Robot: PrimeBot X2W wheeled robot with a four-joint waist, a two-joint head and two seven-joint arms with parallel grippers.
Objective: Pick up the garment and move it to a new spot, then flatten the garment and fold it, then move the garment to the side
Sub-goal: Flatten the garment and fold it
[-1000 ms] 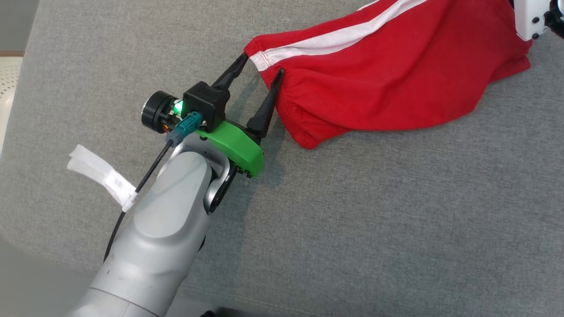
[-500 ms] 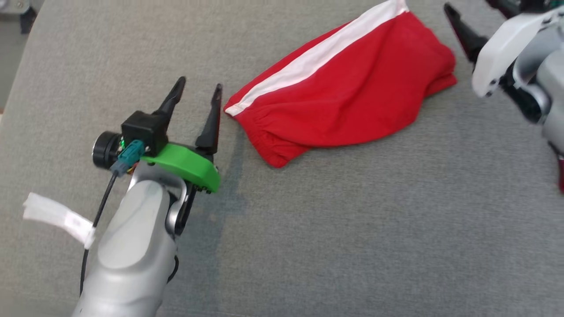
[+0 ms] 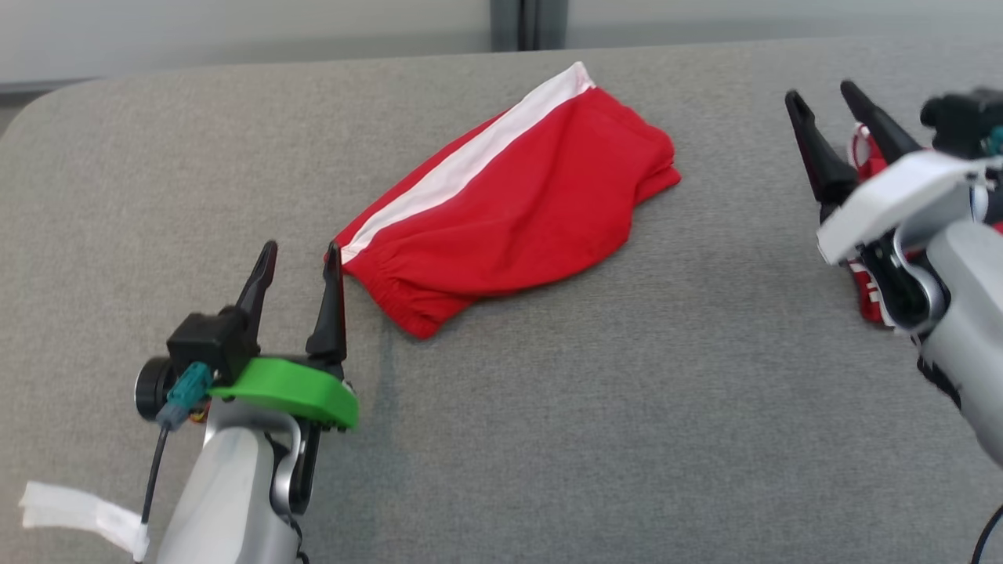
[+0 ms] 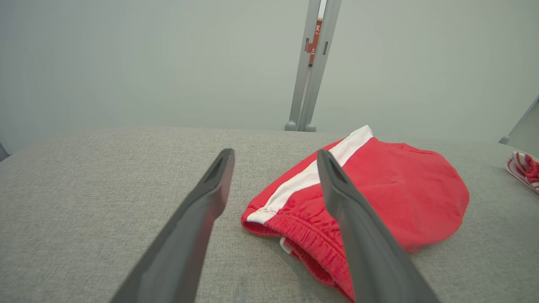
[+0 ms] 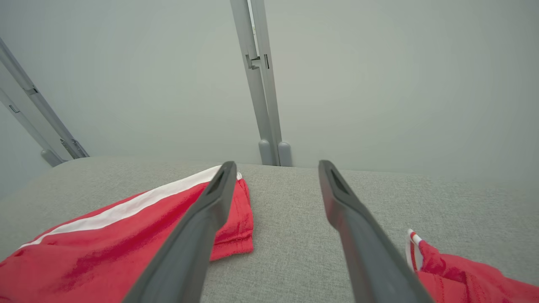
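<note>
The left gripper (image 3: 302,248) stands wide open and empty above the grey cushion (image 3: 627,392). The garment (image 3: 509,211), red with a white stripe, lies folded and fairly flat just ahead and to the right of it, with its elastic waistband end close beside the right fingertip; whether they touch cannot be told. The right gripper (image 3: 821,92) is also spread wide and holds nothing, with the garment's other end off to its left, apart from it. A second red-and-white cloth (image 5: 463,277) lies bunched to that gripper's right.
</note>
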